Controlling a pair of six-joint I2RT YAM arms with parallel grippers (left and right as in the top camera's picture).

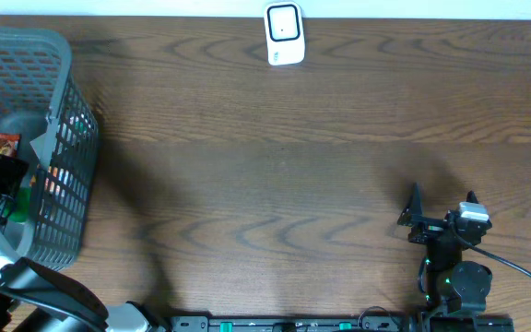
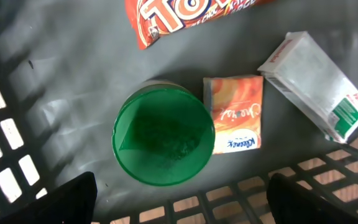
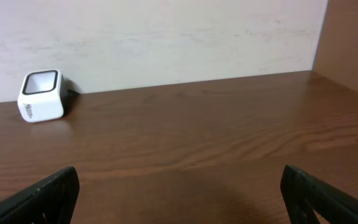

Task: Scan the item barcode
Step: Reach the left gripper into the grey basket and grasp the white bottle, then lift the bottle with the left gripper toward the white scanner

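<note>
Inside basket (image 1: 75,157), left gripper (image 2: 179,208) wide open, empty, above green tub (image 2: 163,137) — right gripper (image 3: 179,202) open too, apparently holding nothing.

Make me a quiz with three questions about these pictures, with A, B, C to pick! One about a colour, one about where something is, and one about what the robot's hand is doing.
1. What colour is the round lid in the basket?
A) red B) green C) blue
2. Where is the white scanner?
A) in the basket B) under a bag C) at the table's far edge
3. How is the left hand at the basket?
A) open, holding nothing B) shut on a bag C) shut on the lid

Answers: 1 B, the left wrist view shows it bright green. 2 C, the overhead view shows it by the far edge. 3 A, its fingers stand wide apart, gripping nothing.
</note>
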